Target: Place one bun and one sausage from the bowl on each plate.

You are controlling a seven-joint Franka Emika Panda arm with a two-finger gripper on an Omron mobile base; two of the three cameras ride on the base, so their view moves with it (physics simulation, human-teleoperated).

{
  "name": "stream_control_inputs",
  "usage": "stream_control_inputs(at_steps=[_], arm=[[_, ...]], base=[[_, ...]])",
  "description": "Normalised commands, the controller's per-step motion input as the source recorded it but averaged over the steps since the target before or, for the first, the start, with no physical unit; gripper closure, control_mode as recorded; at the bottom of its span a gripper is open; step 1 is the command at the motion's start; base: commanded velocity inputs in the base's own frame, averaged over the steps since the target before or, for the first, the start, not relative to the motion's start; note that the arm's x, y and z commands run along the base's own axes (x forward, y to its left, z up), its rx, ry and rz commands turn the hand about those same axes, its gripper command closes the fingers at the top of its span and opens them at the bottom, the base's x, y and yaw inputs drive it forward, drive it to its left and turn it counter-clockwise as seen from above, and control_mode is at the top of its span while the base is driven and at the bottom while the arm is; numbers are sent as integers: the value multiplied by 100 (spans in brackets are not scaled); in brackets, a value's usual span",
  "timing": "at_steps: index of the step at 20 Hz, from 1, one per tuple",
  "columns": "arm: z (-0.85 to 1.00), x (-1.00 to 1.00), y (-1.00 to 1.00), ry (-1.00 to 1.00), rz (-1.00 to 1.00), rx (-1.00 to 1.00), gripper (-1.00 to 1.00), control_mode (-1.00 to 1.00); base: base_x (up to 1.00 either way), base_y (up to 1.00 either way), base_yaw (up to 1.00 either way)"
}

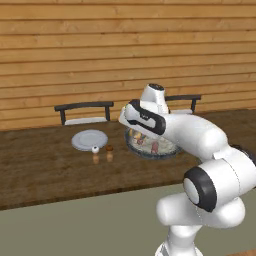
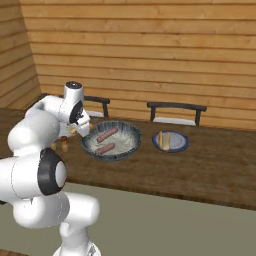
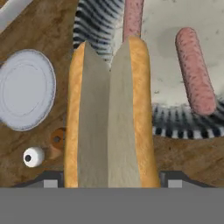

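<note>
While my white arm [image 1: 200,150] rises from its base, bends at the elbow and reaches forward and down over the dark wooden tabletop [image 1: 45,170], I log the following. Item one: gripper [image 3: 110,181], pointing downward above the near-left rim of the large round dark blue-grey bowl with patterned rim [image 2: 111,141], jaws clenched on a long split golden-crusted bun [image 3: 109,118], one finger on each flank. Item two: two pinkish-brown sausages [image 2: 107,135] lying in the bowl. Item three: plain pale grey round plate [image 1: 89,139], left of the bowl, bare. Item four: blue-rimmed round plate [image 2: 170,142], right of the bowl, carrying a bun. Item five: two small shakers [image 1: 102,152] near the grey plate.
</note>
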Motion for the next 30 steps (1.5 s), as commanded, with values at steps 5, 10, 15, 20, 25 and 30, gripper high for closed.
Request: stream_control_inputs(at_steps=[5, 10, 15, 20, 25, 30], arm=[[57, -1, 50, 0, 45, 0, 100, -100], [24, -1, 54, 7, 20, -5, 100, -100], [-37, 12, 22, -2, 1, -17, 100, -100], [-28, 44, 22, -6, 1, -12, 100, -100], [-14, 54, 12, -3, 1, -3, 100, -100], [-31, 31, 0, 8, 0, -1, 100, -100]], base=[[0, 0, 0], [0, 0, 0], [0, 0, 0], [0, 0, 0], [0, 0, 0], [0, 0, 0]])
